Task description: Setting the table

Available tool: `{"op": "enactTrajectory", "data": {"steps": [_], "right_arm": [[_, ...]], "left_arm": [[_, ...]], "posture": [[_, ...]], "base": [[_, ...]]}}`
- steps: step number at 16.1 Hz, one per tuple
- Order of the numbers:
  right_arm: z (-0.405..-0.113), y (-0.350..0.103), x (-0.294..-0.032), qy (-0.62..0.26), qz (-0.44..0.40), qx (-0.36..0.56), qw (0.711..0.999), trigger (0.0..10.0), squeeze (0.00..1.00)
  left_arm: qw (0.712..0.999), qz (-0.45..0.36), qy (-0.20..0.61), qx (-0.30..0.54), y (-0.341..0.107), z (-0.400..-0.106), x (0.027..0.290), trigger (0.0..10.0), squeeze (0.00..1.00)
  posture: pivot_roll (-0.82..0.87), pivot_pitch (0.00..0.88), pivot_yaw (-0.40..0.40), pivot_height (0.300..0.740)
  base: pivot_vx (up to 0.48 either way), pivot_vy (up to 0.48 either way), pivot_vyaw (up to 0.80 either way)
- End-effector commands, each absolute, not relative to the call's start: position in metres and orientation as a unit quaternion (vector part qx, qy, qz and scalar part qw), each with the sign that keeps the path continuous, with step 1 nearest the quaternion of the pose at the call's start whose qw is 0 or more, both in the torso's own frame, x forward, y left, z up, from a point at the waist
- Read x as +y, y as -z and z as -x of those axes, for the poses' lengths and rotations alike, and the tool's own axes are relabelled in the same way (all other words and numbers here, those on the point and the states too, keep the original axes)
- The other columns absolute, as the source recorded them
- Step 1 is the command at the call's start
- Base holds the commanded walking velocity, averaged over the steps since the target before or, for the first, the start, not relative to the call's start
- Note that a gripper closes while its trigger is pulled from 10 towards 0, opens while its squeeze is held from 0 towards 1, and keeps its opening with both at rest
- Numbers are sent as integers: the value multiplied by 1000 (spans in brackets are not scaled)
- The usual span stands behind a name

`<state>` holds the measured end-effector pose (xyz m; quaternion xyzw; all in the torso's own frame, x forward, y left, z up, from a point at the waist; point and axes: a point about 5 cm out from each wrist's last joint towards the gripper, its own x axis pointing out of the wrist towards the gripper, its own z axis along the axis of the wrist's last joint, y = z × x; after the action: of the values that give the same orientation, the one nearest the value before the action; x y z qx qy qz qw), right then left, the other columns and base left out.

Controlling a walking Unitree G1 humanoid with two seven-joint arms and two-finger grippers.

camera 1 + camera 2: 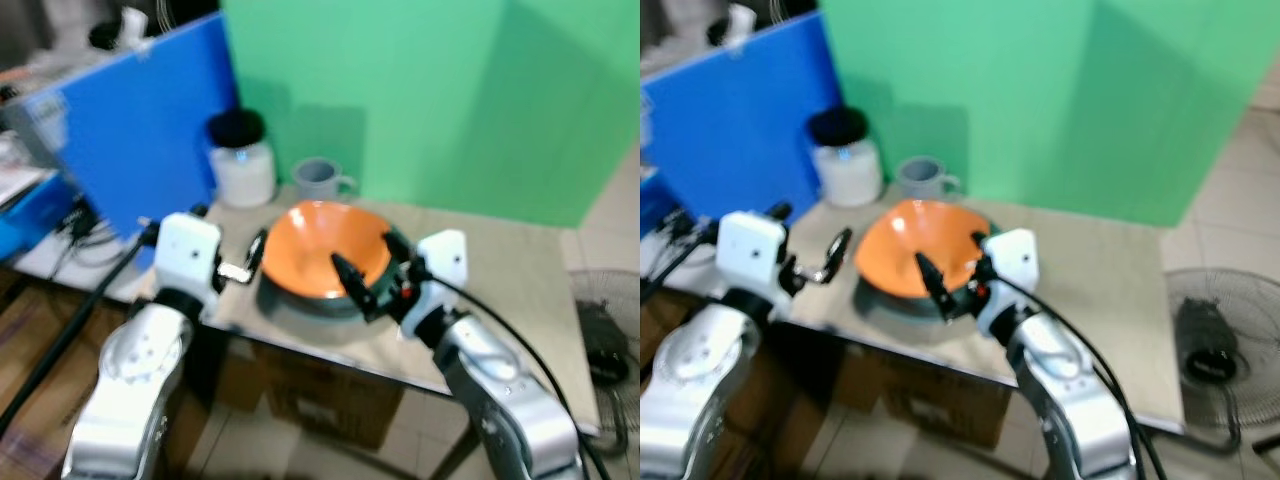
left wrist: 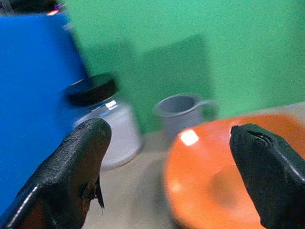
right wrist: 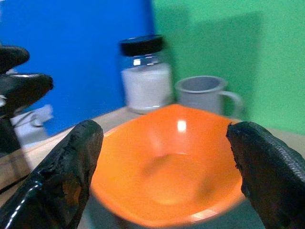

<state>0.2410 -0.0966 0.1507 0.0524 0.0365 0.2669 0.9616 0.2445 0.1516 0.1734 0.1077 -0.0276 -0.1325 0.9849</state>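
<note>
An orange bowl (image 1: 318, 248) with a dark grey underside sits near the front edge of the beige table (image 1: 500, 270). My right gripper (image 1: 362, 250) is open at the bowl's near right side. In the eye views one finger (image 1: 350, 276) overlaps the orange inside and the other lies by the rim. In the right wrist view the bowl (image 3: 167, 162) lies just ahead between the two spread fingers. My left gripper (image 1: 252, 258) is open just left of the bowl, holding nothing. The left wrist view has the bowl (image 2: 228, 171) ahead on one side.
A grey mug (image 1: 322, 180) and a glass jar with a black lid (image 1: 240, 160) stand behind the bowl. A blue panel (image 1: 140, 130) rises on the left, with a green backdrop (image 1: 430, 90) behind. A floor fan (image 1: 600, 330) stands to the right, and boxes (image 1: 320, 400) sit under the table.
</note>
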Motion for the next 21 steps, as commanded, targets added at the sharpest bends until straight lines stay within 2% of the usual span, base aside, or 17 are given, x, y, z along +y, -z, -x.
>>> {"op": "enactTrajectory", "data": {"steps": [1,8,9,15,19,20,21], "right_arm": [[-244,-153,-99,-261,-49,43,963,10000,1000],[-272,-152,-88,-242,-95,174,950,10000,1000],[-275,-151,-87,-231,-93,183,951,10000,0],[-291,-155,-98,-145,-111,222,958,10000,0],[-286,-141,-92,-137,-156,299,932,10000,0],[-285,-138,-91,-135,-173,307,926,3255,0],[-284,-137,-90,-135,-197,314,919,0,0]], "left_arm": [[984,-106,141,-26,-173,-245,150,10000,0],[957,-113,266,15,-165,-232,155,10000,0],[955,-113,275,20,-164,-230,155,10000,0],[933,-113,337,55,-158,-217,160,10000,0],[930,-110,347,57,-158,-217,156,10000,0],[930,-106,348,54,-159,-217,154,10000,0],[930,-102,349,52,-159,-217,153,10000,0]], "posture": [[132,0,71,740],[131,0,65,740],[135,0,62,740],[138,0,55,740],[132,0,63,740],[132,0,62,740],[131,0,61,740]], "base": [[0,0,0],[0,0,0],[0,0,0],[0,0,0],[0,0,0],[0,0,0],[0,0,0]]}}
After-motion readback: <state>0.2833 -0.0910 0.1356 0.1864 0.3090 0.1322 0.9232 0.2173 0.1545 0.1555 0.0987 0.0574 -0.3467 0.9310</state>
